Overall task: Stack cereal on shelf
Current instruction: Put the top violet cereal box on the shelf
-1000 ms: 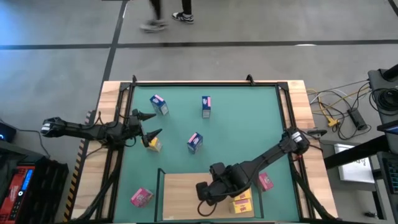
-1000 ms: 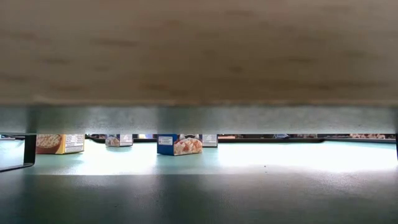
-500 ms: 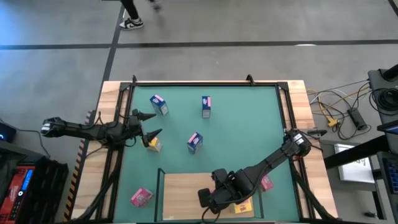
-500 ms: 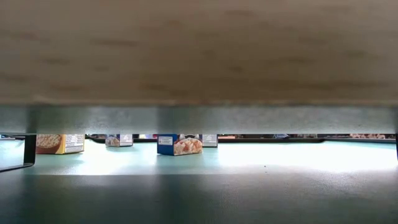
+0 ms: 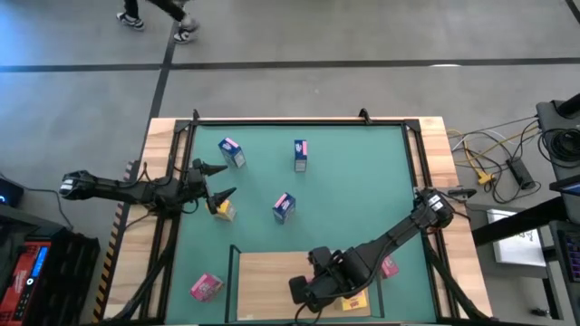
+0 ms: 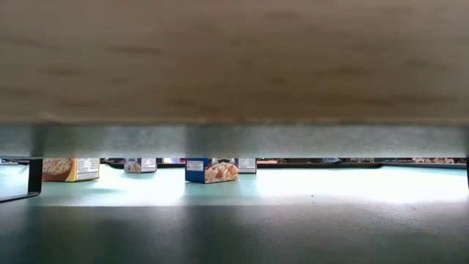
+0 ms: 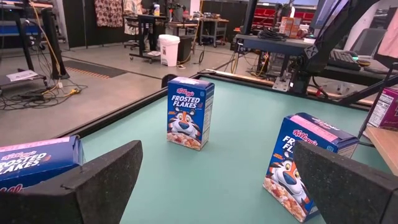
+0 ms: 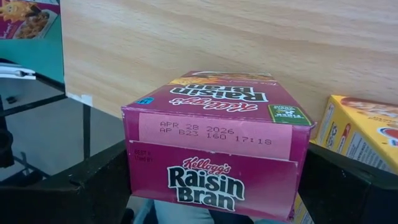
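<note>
Right tool (image 5: pixel 313 294) is low over the near end of the shelf (image 5: pixel 267 272), with a pink Raisin Bran box (image 8: pixel 217 152) sitting between its two fingers (image 8: pixel 93 186). Fingers flank the box's short sides, but I can't tell if they're clamped or just letting go, and can't confirm the box is resting on the board, so treat the grip as unknown. Just beside that box, on the tool's outer side, are yellow boxes (image 5: pixel 353 297) already on the shelf; another pink box (image 5: pixel 388 264) sits a bit further out behind the arm. Left tool (image 5: pixel 217 181) waits over the mat's left side, fingers spread wide and holding nothing; a yellow box (image 5: pixel 224 209) lies just beside one fingertip. Ahead of it stand two blue Frosted Flakes boxes (image 7: pixel 190 113), one (image 7: pixel 309 163) nearer than the other, with a third (image 7: pixel 37 163) at its side. One more pink box (image 5: pixel 206 287) sits near the shelf's left post, well to the near side of the left tool. Handling judgement: thin cardboard, very light, probably hollow-ish, so it crushes if squeezed hard and tips or slides at the slightest nudge. Printed faces look glossy, so expect some slip. Best hold is across the narrow sides, mid-height, fingers square to the faces; avoid the flap ends. When backing off from the pink box, pull straight away so the fingers don't drag it or knock the yellow neighbour.
</note>
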Robot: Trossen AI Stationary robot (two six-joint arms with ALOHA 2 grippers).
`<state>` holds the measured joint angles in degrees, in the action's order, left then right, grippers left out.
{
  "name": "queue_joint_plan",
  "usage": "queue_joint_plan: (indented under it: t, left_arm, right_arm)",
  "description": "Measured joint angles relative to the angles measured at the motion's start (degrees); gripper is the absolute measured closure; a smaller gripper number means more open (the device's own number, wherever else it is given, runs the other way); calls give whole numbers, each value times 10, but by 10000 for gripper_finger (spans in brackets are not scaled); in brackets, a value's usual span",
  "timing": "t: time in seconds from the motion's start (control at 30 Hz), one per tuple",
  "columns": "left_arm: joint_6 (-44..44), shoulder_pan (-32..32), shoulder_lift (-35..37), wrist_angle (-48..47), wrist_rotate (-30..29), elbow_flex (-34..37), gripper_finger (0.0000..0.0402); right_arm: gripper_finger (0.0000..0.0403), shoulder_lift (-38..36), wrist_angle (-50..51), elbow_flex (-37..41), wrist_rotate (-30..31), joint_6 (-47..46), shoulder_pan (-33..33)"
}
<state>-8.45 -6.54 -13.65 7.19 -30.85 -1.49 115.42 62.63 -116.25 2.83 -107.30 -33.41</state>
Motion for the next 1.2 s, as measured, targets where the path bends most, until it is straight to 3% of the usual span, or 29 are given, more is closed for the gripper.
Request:
queue_joint_plan:
  t: [0.53,0.73,1.2]
  left_arm:
    - [0,0,0,0,0,0,3]
    - [0,0,0,0,0,0,3]
    - [0,0,0,0,0,0,3]
  right_arm:
    - [35,0,0,-1,-3,66,0]
    - [6,0,-1,-1,2,79,0]
    - [3,0,-12,-11,19,123,0]
